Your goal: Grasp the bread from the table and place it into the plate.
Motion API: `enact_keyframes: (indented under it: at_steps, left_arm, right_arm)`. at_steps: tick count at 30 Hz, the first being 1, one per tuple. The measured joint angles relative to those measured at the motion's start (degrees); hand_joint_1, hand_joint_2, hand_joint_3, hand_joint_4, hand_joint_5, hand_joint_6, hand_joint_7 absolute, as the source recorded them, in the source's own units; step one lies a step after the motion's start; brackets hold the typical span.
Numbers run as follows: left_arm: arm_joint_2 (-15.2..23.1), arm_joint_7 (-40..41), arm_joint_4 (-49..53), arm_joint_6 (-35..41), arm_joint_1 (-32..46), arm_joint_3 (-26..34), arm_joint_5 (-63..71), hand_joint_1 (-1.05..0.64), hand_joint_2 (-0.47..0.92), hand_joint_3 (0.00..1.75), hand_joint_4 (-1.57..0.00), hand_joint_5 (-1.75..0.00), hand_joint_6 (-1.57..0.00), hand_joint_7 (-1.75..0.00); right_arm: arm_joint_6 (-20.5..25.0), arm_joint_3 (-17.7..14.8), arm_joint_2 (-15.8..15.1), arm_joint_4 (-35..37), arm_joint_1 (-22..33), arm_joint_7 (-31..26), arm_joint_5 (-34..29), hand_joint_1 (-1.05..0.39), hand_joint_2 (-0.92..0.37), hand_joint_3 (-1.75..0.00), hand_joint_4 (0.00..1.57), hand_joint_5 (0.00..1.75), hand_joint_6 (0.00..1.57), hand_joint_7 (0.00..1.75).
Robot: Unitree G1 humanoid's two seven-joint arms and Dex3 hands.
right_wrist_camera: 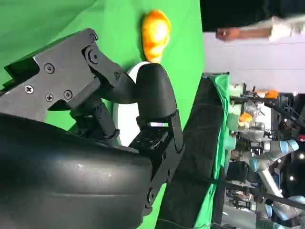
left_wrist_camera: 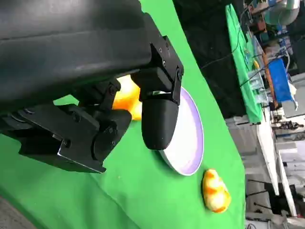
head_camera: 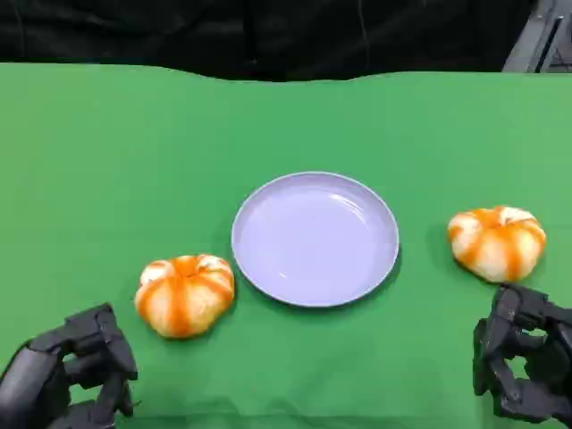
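Two round orange-and-white striped bread rolls lie on the green table, one on either side of a pale lilac plate (head_camera: 315,239). The left roll (head_camera: 185,293) sits just ahead of my left hand (head_camera: 76,375), a short gap apart. The right roll (head_camera: 497,241) lies just beyond my right hand (head_camera: 527,362), also untouched. Both hands hold nothing, fingers nearly shut. In the left wrist view, my left hand (left_wrist_camera: 86,71) partly hides the near roll (left_wrist_camera: 127,98), with the plate (left_wrist_camera: 190,143) and the far roll (left_wrist_camera: 215,191) beyond. In the right wrist view, my right hand (right_wrist_camera: 95,143) covers part of the plate (right_wrist_camera: 125,114); a roll (right_wrist_camera: 156,34) lies past it.
The green cloth (head_camera: 134,152) runs back to a dark backdrop at the table's far edge. Other tables, robot arms and lab gear (right_wrist_camera: 257,143) stand well away in the wrist views.
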Motion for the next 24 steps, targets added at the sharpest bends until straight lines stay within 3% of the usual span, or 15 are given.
enact_keyframes:
  at_steps: [16, 17, 18, 19, 21, 22, 24]
  left_arm:
    - [0.1, 0.0, 0.4, -1.2, -0.1, 0.0, 0.0, 0.14, 0.69, 1.05, -0.73, -1.74, -0.68, -1.59]
    - [0.1, 0.0, 0.4, -1.2, -0.1, 0.0, 0.0, 0.09, 0.68, 0.97, -0.66, -1.65, -0.65, -1.41]
    - [0.1, 0.0, 0.5, -1.4, -0.1, 0.0, -0.1, -0.03, 0.74, 0.78, -0.59, -1.45, -0.63, -1.18]
    - [0.1, -0.1, 0.8, -2.0, -0.1, 0.0, -0.2, -0.2, 0.84, 0.49, -0.51, -1.04, -0.6, -0.8]
    - [0.1, 0.1, 1.8, -5.1, -0.3, 0.0, 0.4, -0.45, 0.9, 0.3, -0.4, -0.46, -0.56, -0.29]
    - [0.1, 1.2, 2.6, -8.1, -0.6, 0.0, 2.5, -0.54, 0.91, 0.26, -0.37, -0.3, -0.54, -0.15]
    - [0.1, 5.1, 4.0, -14.6, -1.0, 0.3, 8.2, -0.64, 0.92, 0.24, -0.35, -0.18, -0.55, -0.07]
  right_arm:
    - [0.0, 0.0, 0.0, -0.1, 0.0, 0.2, -0.1, -0.1, -0.57, -1.2, 0.87, 1.75, 0.71, 1.69]
    - [0.0, 0.0, 0.0, -0.1, 0.0, 0.2, -0.1, -0.1, -0.57, -1.19, 0.87, 1.75, 0.71, 1.69]
    - [0.0, 0.0, 0.0, -0.1, 0.0, 0.2, -0.1, -0.1, -0.57, -1.19, 0.87, 1.75, 0.71, 1.69]
    - [0.0, 0.0, 0.0, -0.1, 0.0, 0.1, -0.2, -0.1, -0.57, -1.19, 0.87, 1.75, 0.71, 1.69]
    - [0.0, 0.1, 0.0, -0.1, 0.0, -0.1, -0.5, -0.1, -0.57, -1.19, 0.87, 1.75, 0.71, 1.69]
    - [0.0, 0.1, 0.0, -0.1, 0.0, -0.2, -0.6, -0.11, -0.57, -1.19, 0.87, 1.75, 0.71, 1.69]
    - [0.0, 0.2, 0.1, -0.1, 0.0, -0.3, -0.7, -0.11, -0.56, -1.2, 0.87, 1.75, 0.72, 1.7]
